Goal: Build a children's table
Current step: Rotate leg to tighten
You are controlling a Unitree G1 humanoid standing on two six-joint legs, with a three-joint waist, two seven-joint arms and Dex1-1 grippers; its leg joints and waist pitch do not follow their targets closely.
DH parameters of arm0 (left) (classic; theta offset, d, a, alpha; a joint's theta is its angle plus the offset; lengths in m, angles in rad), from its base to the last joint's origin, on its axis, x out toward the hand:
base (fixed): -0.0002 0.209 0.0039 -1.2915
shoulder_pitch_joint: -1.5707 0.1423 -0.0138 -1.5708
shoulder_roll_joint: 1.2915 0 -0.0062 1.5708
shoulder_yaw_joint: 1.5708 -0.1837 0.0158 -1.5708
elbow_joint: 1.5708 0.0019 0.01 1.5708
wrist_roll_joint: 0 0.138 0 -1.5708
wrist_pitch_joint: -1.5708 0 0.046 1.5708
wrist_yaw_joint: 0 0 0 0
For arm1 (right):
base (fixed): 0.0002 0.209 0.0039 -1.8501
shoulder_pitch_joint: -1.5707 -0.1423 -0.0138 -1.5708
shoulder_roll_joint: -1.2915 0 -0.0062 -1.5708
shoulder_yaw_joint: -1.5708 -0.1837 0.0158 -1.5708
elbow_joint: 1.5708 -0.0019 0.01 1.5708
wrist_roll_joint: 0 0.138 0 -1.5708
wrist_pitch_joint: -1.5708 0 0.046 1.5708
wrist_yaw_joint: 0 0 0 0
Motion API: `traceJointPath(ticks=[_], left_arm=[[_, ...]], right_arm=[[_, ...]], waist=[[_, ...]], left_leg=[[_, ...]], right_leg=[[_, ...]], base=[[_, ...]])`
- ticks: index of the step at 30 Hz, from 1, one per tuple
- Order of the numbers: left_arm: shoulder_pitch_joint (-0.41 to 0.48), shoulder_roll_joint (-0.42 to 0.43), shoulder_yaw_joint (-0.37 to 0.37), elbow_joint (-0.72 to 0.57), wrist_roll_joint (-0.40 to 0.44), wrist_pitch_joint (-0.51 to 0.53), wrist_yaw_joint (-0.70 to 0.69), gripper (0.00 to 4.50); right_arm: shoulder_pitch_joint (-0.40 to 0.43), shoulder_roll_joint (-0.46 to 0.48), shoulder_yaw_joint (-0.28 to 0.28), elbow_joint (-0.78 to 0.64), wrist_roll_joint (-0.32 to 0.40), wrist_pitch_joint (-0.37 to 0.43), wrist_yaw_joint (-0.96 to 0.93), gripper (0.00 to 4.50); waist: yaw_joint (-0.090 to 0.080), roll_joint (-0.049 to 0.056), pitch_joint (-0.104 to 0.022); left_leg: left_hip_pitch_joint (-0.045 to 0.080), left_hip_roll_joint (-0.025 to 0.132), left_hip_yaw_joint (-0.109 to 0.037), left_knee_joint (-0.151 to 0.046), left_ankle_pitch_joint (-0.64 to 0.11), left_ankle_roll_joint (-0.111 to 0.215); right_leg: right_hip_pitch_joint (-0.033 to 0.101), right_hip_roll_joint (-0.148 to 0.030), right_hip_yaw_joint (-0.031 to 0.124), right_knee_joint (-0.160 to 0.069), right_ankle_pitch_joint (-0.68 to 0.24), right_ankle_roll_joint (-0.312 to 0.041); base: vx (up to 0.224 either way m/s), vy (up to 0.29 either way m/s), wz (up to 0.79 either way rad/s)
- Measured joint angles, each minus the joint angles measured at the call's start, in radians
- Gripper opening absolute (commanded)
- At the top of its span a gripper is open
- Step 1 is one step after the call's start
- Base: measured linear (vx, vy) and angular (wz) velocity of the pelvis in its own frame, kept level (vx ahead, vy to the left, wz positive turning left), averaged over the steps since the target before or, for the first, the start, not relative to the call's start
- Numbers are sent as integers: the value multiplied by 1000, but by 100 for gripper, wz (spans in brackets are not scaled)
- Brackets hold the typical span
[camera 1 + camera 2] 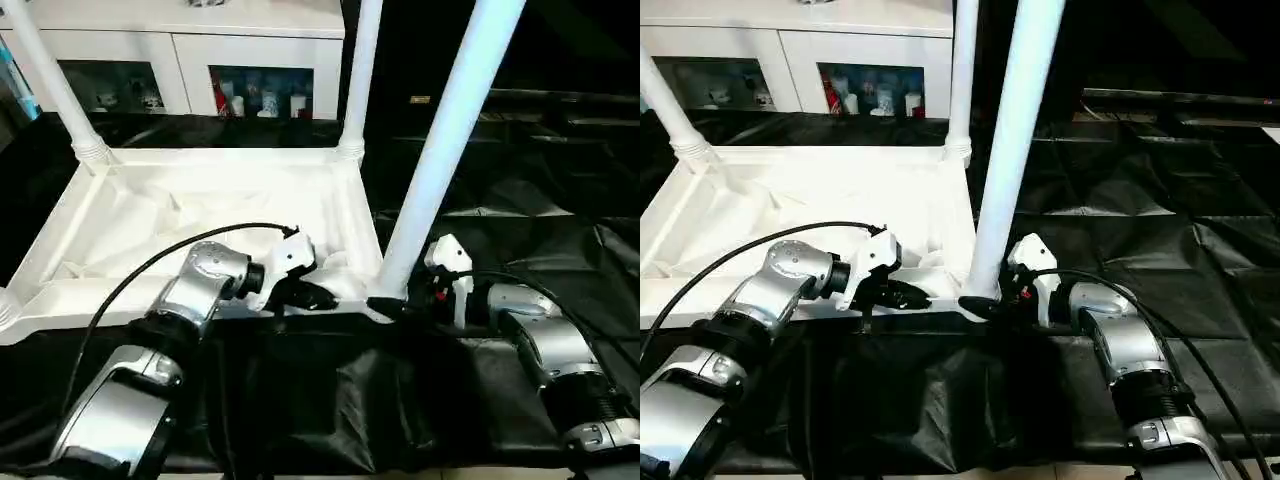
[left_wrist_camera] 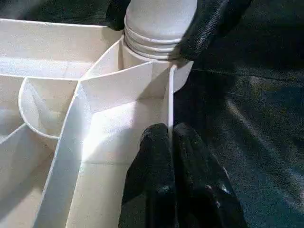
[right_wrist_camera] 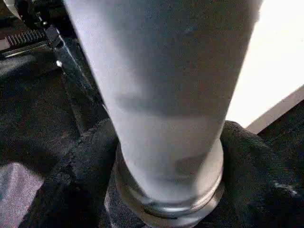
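Note:
The children's table top [image 1: 150, 215] lies upside down on the black cloth, ribbed underside up. Two white legs stand in its far sockets, one at the left [image 1: 50, 85] and one at the right [image 1: 360, 70]. A third leg [image 1: 450, 130] rises tilted from the near right corner socket. My right gripper [image 1: 985, 305] is shut on this leg's base, one black finger [image 3: 80, 161] on each side. My left gripper [image 1: 305, 295] is shut on the top's thin near rim wall [image 2: 169, 95], close beside that corner, its fingertips [image 2: 156, 142] pinching the wall.
A white cabinet [image 1: 250, 60] with glass doors stands behind the work table. Black cloth [image 1: 530, 240] covers the surface to the right and hangs in folds over the near edge [image 1: 350, 400]. A black cable [image 1: 150, 265] arcs over my left forearm.

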Motion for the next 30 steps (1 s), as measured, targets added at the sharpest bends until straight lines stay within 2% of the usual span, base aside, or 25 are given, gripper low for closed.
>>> traceJointPath(ticks=[4, 9, 16, 17, 19, 22, 23, 25, 30], left_arm=[[1, 0, 0, -2, 0, 3, -1, 0], [1, -17, 2, 4, 5, 6, 60, 0], [-53, -122, 20, 100, 53, 21, 327, 0], [-74, -153, 22, 133, 58, 35, 398, 0], [-91, -190, 24, 158, 67, 45, 473, 0], [-99, -213, 27, 171, 74, 51, 513, 0], [-99, -214, 28, 171, 74, 50, 513, 0], [-99, -214, 30, 173, 74, 44, 510, 0], [-99, -199, 32, 173, 74, 30, 475, 0]], right_arm=[[8, 1, -1, -10, 2, 3, 1, 278], [15, 22, -8, -15, -7, 5, -73, 273], [-40, 162, -109, 99, -37, 1, -433, 272], [-62, 205, -141, 132, -38, 0, -538, 272], [-89, 238, -165, 167, -41, -3, -639, 272], [-107, 249, -178, 191, -45, -10, -682, 272], [-107, 249, -178, 194, -44, -15, -682, 306], [-107, 249, -178, 199, -45, -30, -679, 341], [-107, 247, -178, 199, -44, -36, -629, 377]], waist=[[1, 0, 0], [1, 0, 0], [-8, -1, 0], [-9, -1, -1], [-13, 0, -1], [-12, 1, -1], [-12, 1, -2], [-11, 2, -2], [-10, 2, -3]], left_leg=[[0, 0, 0, 0, 0, 0], [1, 0, 0, 1, 0, 0], [4, -1, 0, 3, 0, 0], [4, -1, 0, 3, 0, 0], [5, -1, 0, 2, 0, 0], [4, -2, 0, 1, 0, 0], [4, -2, 0, 1, 0, 0], [4, -2, 0, 0, 0, 0], [4, -2, 0, -3, 0, 0]], right_leg=[[0, 0, 0, 0, 0, 0], [1, 0, 0, 0, 0, 0], [2, -1, 1, 0, 0, 0], [2, -1, 1, -1, 0, 0], [3, -1, 1, -4, 0, 0], [4, -1, 1, -6, 1, 0], [4, -1, 1, -7, 1, -1], [4, -1, 1, -9, 4, -1], [3, -1, 0, -9, 8, -2]], base=[[0, 0, 0], [0, 0, 0], [0, 0, 0], [0, 0, 0], [0, 0, 0], [0, 0, 0], [0, 0, 0], [0, 0, 0], [0, 0, 0]])
